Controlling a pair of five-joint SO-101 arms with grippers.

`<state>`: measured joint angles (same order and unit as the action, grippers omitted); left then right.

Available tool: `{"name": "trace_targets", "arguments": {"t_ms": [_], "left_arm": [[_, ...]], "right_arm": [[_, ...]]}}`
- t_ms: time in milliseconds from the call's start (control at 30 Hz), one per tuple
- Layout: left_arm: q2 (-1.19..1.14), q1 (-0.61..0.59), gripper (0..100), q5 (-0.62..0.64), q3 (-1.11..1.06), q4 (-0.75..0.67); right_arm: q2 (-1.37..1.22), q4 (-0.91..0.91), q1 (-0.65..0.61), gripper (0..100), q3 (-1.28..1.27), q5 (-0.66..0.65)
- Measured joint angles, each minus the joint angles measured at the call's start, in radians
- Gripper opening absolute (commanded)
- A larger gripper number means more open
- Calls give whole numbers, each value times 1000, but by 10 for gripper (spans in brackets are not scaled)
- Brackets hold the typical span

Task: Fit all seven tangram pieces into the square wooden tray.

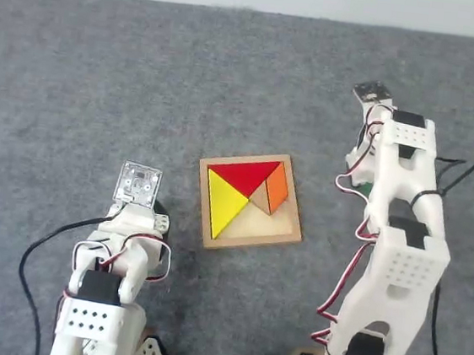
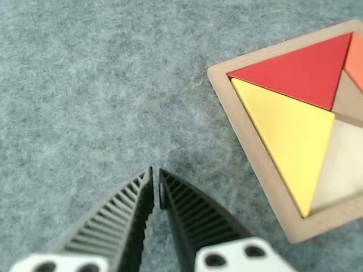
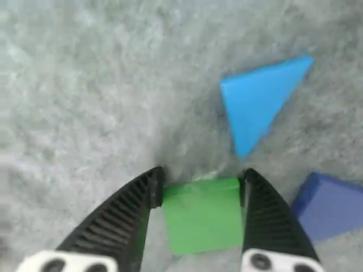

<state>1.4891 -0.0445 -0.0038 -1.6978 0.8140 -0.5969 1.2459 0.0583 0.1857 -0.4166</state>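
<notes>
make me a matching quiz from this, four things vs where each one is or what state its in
Things:
1. red triangle
2. green square
3. light blue triangle
4. left gripper

Place or state:
a. held in the right gripper
b. lying in the wooden tray
c. shut, over bare carpet
d. flat on the carpet, outside the tray

Pairs: 1-b, 2-a, 3-d, 4-c

From above the right arm (image 1: 399,245) hides all but a sliver of the green piece (image 1: 365,189), while the tray (image 2: 264,164) and its orange piece (image 2: 356,56) (just a corner) run off the left wrist view, the dark blue piece (image 3: 329,207) off the right.
</notes>
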Motion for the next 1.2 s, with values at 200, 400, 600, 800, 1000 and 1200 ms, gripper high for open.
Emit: {"name": "trace_targets", "arguments": {"t_ms": [200,400,600,800,1000,1200], "left_arm": [[0,0,14,0,0,0],[0,0,14,0,0,0],[0,0,14,0,0,0],[0,0,14,0,0,0],[0,0,14,0,0,0],[0,0,14,0,0,0]], "right_arm": [[77,170,-41,209,-3,-26],[83,219,-34,281,-3,-78],[83,221,-28,282,-3,-87],[66,224,-28,283,-8,-129],[68,167,-20,281,-127,-173],[78,120,2,158,-161,-175]]}}
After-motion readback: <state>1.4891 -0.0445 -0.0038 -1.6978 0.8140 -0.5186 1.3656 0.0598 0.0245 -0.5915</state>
